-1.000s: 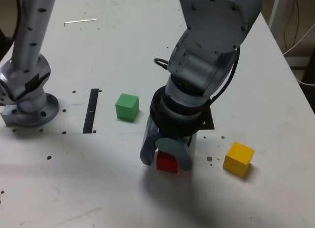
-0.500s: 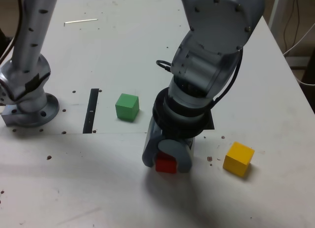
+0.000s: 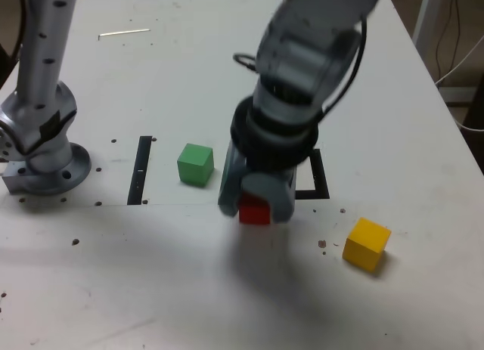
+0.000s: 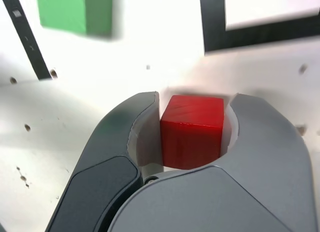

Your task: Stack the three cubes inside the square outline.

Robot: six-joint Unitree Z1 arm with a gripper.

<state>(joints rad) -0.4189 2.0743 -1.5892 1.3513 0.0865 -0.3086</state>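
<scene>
The tool (image 4: 191,132) is clamped on the red cube (image 4: 192,134), which sits between its two grey fingers (image 4: 267,142). The wrist view shows how the cube is seated: one finger on each side of it, near their tips, with its top face and one side face showing between them. The exterior view gives much less of this. There the arm (image 3: 291,78) reaches in from the top of the picture and covers most of the cube, leaving a red patch low between the blurred fingers. Neither view makes plain whether the cube's underside is clear of the tabletop (image 3: 136,282).

Outward from the tool, the green cube (image 3: 196,165) stands on the tabletop near it, on the exterior view's left. The wrist view catches only part of that cube, cut off by the picture's edge. Between the two fingers and beyond, the wrist view also shows a corner of the square outline (image 4: 215,26), with some of its white centre; in the exterior view the arm and tool hide much of the outline, and its visible part lies to their right. The red cube is outside that frame.

The yellow cube (image 3: 367,245) appears in the exterior view alone, well apart from the tool on that view's right. A straight black strip (image 3: 140,170) lies beyond the green cube, toward the exterior view's left.
</scene>
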